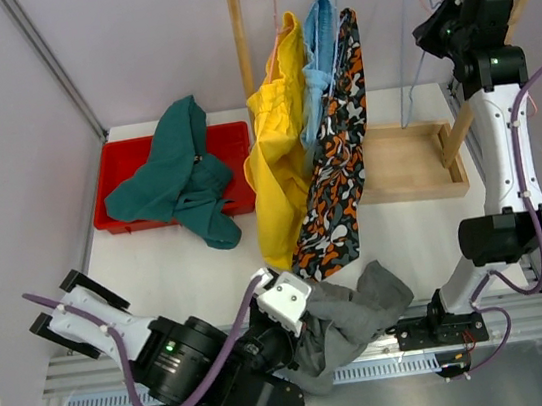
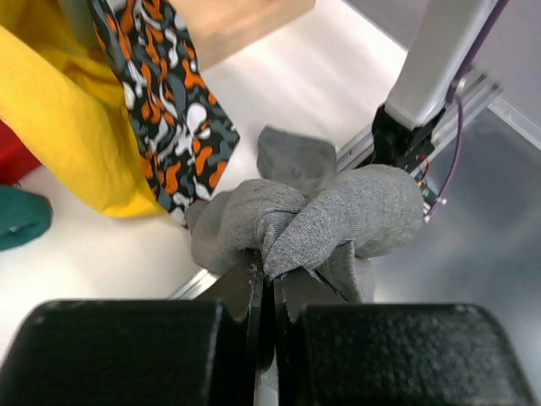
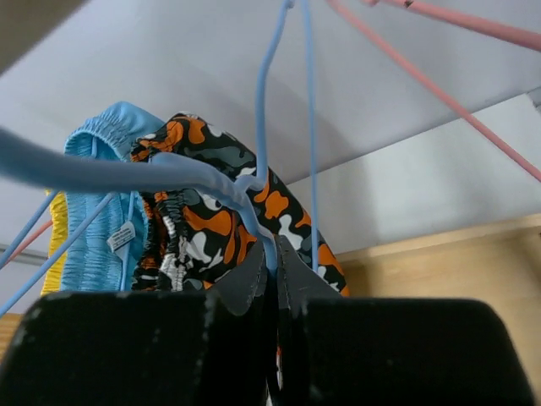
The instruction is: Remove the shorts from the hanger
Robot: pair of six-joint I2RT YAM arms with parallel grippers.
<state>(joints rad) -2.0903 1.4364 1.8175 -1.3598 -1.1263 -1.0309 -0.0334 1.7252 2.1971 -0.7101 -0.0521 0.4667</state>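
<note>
Note that the left gripper (image 2: pixel 267 283) is clamped on the grey shorts (image 2: pixel 338 216), which are bunched directly ahead of its fingertips. The right gripper (image 3: pixel 272 266) pinches the blue hanger (image 3: pixel 169 173). The camouflage shorts (image 3: pixel 211 228) hang just beyond it.

Bright, even light with soft shadows; wrist-view foregrounds slightly blurred.
</note>
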